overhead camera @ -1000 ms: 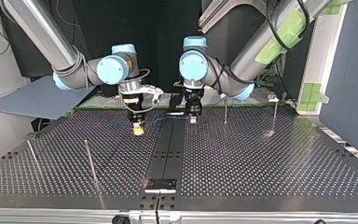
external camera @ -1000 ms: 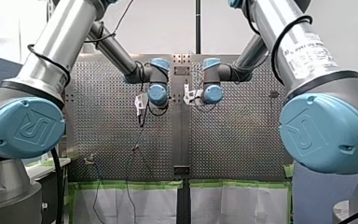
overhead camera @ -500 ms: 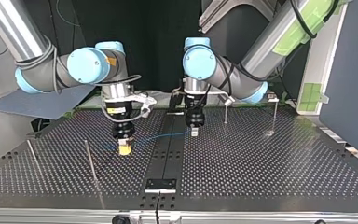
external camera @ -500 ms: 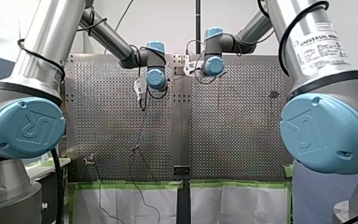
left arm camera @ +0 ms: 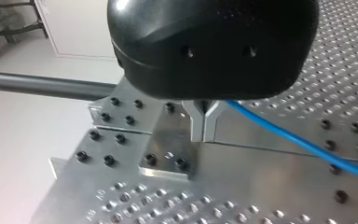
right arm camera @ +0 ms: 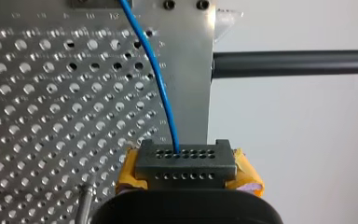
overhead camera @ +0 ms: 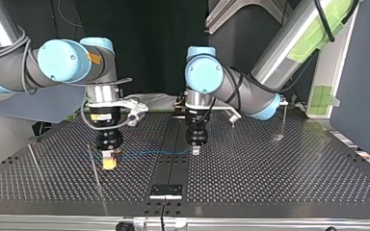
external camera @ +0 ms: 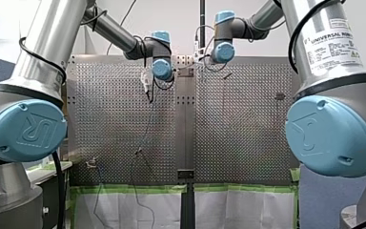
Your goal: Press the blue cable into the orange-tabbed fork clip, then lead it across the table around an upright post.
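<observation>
The blue cable is a thin, smooth, round cord of bright blue. In the top view it hangs just above the desk as a shallow, nearly level line between my two tools. Its long axis runs across the desk from that view's left to its right, over the plain metal strip down the middle.

My right tool grips one end of this span. In the right wrist view the yellow pads sit either side of a dark block pierced with rows of small holes. The cable enters the clenched tool at that block and leads away ahead of it in a gentle curve over the desk. A slim metal post stands upright just beside this tool in the top view.

My left tool is black and rounded, with bare metal fingers pressed together into a narrow V. The cable comes out from between them and slants off to one side, so this tool is clamped on the cable too.

The desk is dull grey metal drilled with a regular grid of holes. Dark screw heads dot the smooth plates near its edge. Other thin posts stand well apart from the cable, nearer the desk's sides.
</observation>
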